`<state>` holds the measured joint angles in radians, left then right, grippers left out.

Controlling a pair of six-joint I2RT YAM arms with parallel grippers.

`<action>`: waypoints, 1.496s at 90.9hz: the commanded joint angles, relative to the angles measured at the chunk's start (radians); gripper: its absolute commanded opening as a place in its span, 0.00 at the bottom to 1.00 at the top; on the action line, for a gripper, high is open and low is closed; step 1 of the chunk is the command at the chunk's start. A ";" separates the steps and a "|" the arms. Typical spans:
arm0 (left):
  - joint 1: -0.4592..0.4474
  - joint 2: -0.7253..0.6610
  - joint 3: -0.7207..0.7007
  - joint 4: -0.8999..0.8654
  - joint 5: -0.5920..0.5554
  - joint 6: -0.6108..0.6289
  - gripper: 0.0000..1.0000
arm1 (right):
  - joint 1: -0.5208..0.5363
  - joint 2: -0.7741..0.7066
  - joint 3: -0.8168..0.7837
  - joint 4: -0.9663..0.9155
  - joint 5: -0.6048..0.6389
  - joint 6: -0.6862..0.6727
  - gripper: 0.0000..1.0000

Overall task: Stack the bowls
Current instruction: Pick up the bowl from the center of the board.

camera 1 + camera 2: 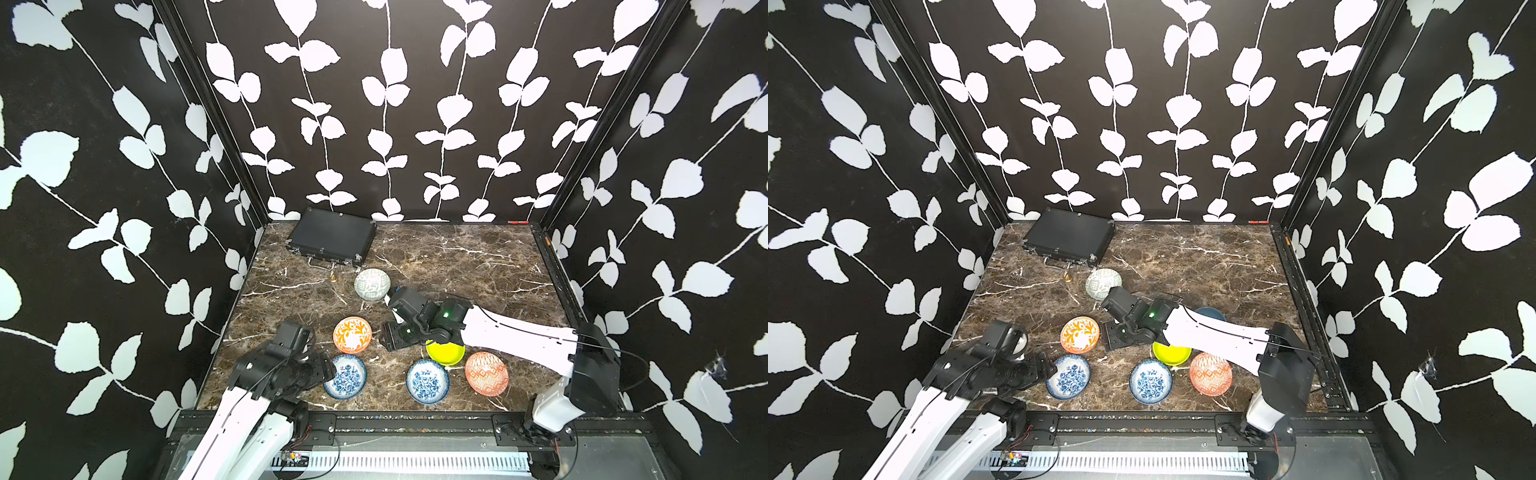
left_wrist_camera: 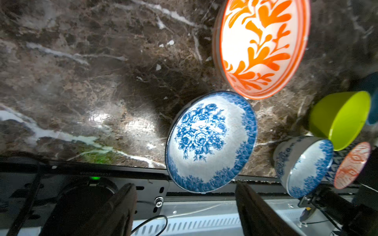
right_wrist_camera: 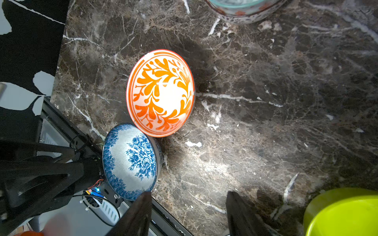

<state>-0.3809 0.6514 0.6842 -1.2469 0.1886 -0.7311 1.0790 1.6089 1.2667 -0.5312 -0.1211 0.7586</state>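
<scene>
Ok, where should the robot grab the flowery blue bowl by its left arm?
The flowery blue bowl sits upright, open and shallow, so probably pinch its thin rim nearest the left tool, coming from above, one finger inside, one outside.

Both top views give me bright, even light from overhead, though the black wallpaper with white leaves (image 1: 395, 83) has its white parts nearly blown out and the picture bows toward its edges. In the left wrist view the brown marble tabletop (image 2: 81, 71) shows soft glare patches and a dark shadow beside the blue-floral white bowl (image 2: 210, 143), which has a glare streak at its centre. The left gripper (image 2: 185, 185) and right gripper (image 3: 189, 193) are out of focus. The orange leaf-patterned bowl (image 3: 160, 93) is washed white in the middle.
</scene>
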 commanded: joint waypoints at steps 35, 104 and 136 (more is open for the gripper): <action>-0.057 0.089 -0.129 0.235 -0.029 -0.098 0.70 | -0.024 -0.047 -0.027 0.032 0.012 -0.002 0.61; -0.128 0.217 -0.158 0.334 -0.059 -0.105 0.39 | -0.073 -0.067 -0.022 0.015 0.001 -0.008 0.61; -0.179 0.212 -0.146 0.313 -0.077 -0.111 0.19 | -0.088 -0.075 -0.012 0.005 0.003 -0.021 0.60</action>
<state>-0.5495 0.8692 0.5358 -0.9283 0.1223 -0.8391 0.9997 1.5398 1.2297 -0.5140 -0.1207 0.7517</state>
